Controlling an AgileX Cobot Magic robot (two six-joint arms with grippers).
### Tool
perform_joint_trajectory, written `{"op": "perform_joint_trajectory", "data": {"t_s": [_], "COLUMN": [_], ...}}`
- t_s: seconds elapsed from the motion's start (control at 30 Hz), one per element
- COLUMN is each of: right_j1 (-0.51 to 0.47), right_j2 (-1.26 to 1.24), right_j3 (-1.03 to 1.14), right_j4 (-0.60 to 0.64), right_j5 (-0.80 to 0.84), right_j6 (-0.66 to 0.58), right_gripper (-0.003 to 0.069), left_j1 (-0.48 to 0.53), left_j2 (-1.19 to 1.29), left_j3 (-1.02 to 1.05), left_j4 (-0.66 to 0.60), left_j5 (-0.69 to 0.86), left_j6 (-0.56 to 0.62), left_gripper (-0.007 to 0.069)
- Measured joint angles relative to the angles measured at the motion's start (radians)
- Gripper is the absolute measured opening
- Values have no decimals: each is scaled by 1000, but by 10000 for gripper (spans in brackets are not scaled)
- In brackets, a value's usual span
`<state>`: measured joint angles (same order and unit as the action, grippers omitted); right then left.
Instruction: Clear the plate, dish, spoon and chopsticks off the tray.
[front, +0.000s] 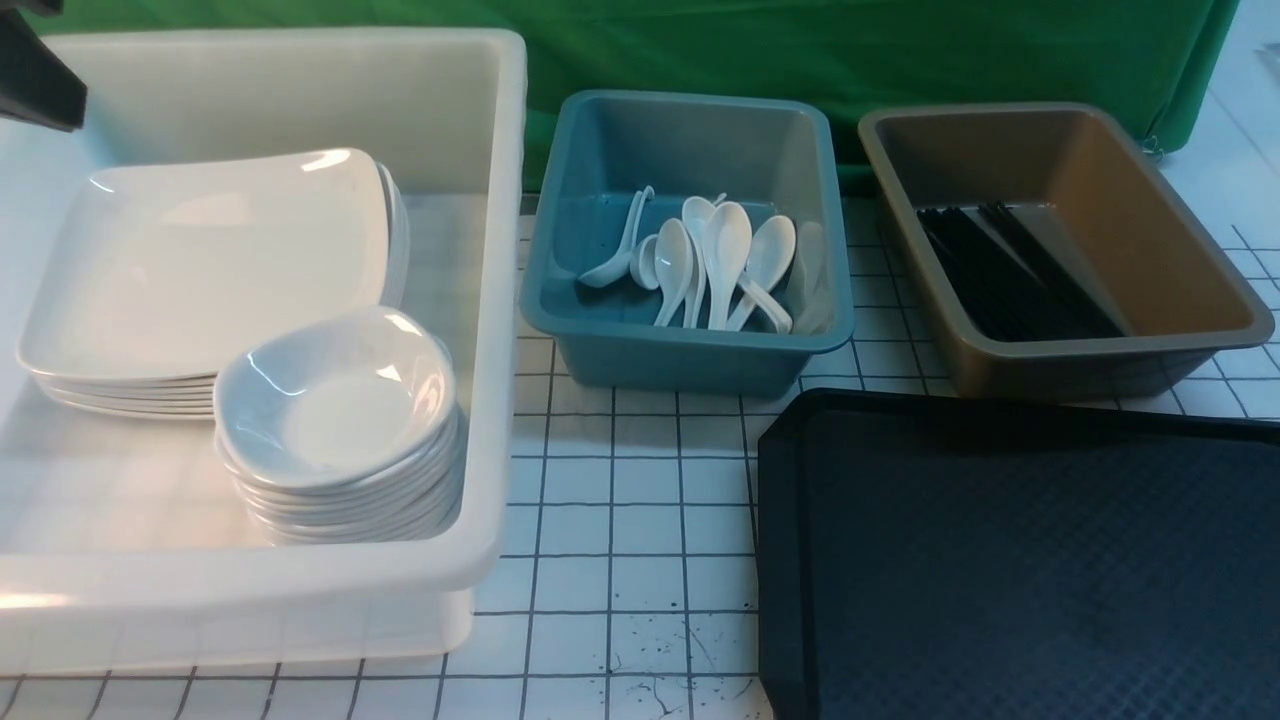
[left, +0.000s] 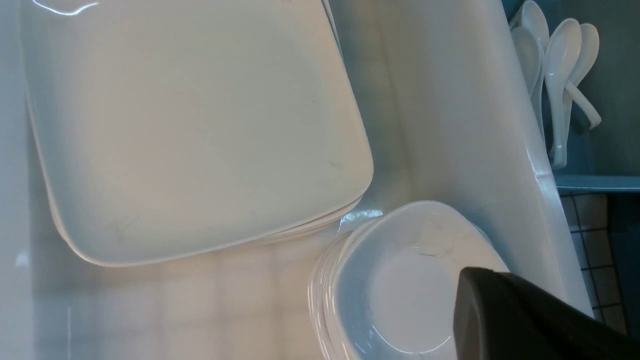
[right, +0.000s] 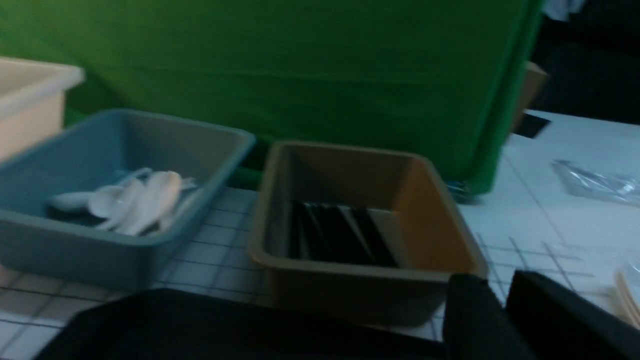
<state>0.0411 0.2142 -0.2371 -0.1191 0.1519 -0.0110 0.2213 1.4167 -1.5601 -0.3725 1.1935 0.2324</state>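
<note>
Tray (front: 1020, 560) is being shown bare, so arms are best being kept clear of tubs; left gripper (left: 530, 320) is being held closed and empty, right gripper's gap cannot be told.

A large white tub (front: 490, 300) stands at the left on the gridded white tabletop (front: 620, 500). To its right sit a blue tub (front: 690, 350) and then a brown tub (front: 1090, 360), with a green cloth backdrop (front: 800, 50) hanging behind them.

Front overview; wrist close-ups sharing spoons (front: 715, 255).
</note>
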Motion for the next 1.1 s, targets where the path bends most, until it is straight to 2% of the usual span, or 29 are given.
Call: {"op": "perform_joint_trajectory", "data": {"t_s": [0.03, 0.13, 0.47, 0.6, 0.77, 1.0, 1.1], "right_j1": [-54, -112, -130, -86, 38, 51, 51], "right_j2": [-57, -115, -211, -212, -212, -212, -212], "right_j3": [57, 126, 239, 243, 243, 243, 243], "right_j4": [-1, -2, -4, -6, -6, -6, -6], "right_j5": [0, 0, 81, 99, 98, 98, 98], "right_j6": [2, 11, 11, 11, 11, 11, 11], "right_gripper": [128, 134, 154, 162, 175, 183, 197], "left_j1": [0, 0, 0, 0, 0, 0, 0], "left_j2": [0, 0, -1, -23, -86, -206, -326], "left_j3": [0, 0, 0, 0, 0, 63, 172], "left_j4": [-7, -24, -49, -49, -50, -100, -148], "left_j5": [0, 0, 25, 26, 27, 22, -20], "left_j6": [4, 21, 24, 24, 24, 47, 88], "left_gripper": [-3, -3, -3, -3, -3, -3, -3]}}
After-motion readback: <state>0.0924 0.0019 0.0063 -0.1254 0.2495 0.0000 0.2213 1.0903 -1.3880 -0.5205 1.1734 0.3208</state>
